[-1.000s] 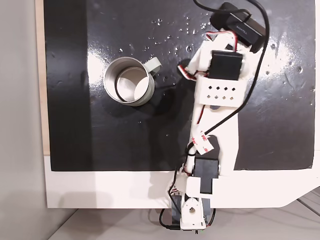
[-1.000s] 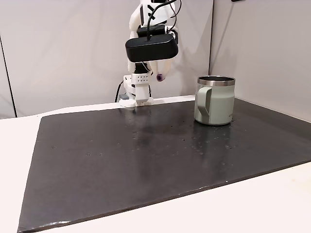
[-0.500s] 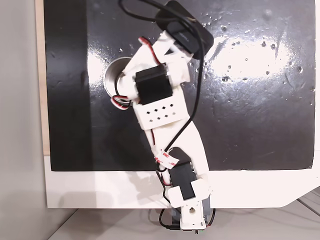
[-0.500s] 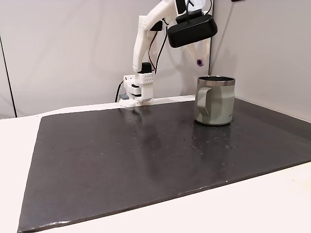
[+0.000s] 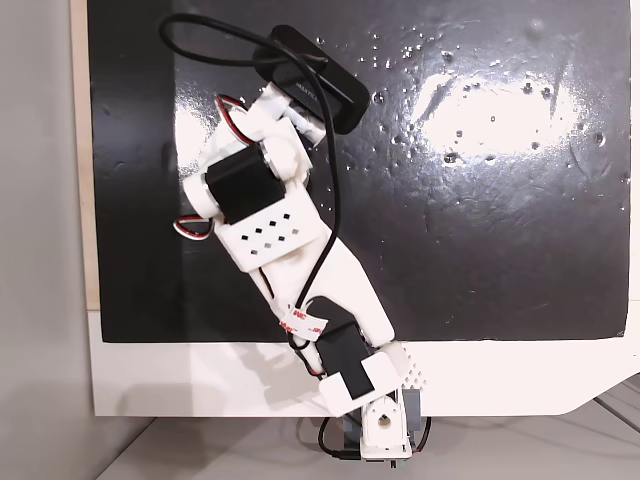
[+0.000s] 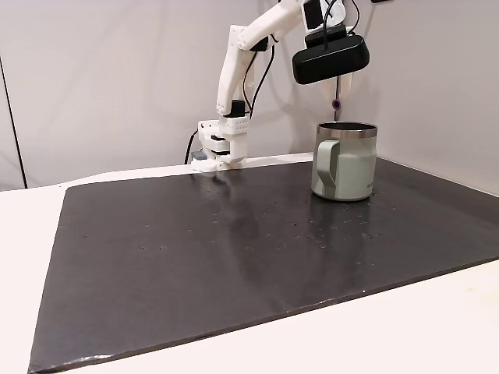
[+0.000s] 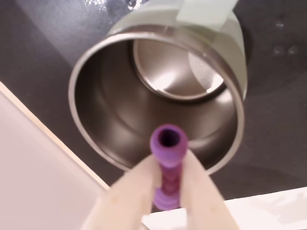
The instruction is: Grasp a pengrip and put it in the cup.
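Two pale fingers (image 7: 192, 187) of the gripper (image 7: 169, 163) pinch the pengrip (image 7: 168, 167) between them in the wrist view; the claw is closed on it, the fingers pressing its sides along the lower half. The pengrip's long axis runs away from the camera, its open hollow end pointing toward the cup (image 7: 158, 96) and its other end buried between the fingers; it is a small purple tube, ribbed in rounded rings, matte and soft-looking. Its tip sits over the near part of the cup's rim in the wrist view, above the opening, not inside.

The cup is round and thin-walled, brushed metal within, with a shiny bottom catching light; its outside is pale grey-green with a flat strap-like handle (image 7: 204, 9) at the top of the wrist view.

From the side fixed view, the pengrip (image 6: 336, 102) hangs roughly upright, just above the cup's (image 6: 345, 162) rim, clear of it; the handle (image 6: 328, 167) faces the camera. The black rounded camera (image 6: 330, 61) rides above it on the white arm (image 6: 253, 47); the cup stands on a dark, slightly glossy mat (image 6: 234, 257) speckled with small spots.
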Action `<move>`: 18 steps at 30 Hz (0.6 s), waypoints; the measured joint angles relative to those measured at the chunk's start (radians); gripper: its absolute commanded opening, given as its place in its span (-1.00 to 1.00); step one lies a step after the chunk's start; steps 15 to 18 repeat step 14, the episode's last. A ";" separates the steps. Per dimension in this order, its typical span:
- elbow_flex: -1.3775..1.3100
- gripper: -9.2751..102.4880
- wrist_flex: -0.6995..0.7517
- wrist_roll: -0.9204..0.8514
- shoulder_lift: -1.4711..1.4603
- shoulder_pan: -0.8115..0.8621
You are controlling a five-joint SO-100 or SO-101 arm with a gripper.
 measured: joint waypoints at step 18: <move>0.000 -0.29 0.000 -0.035 0.000 0.025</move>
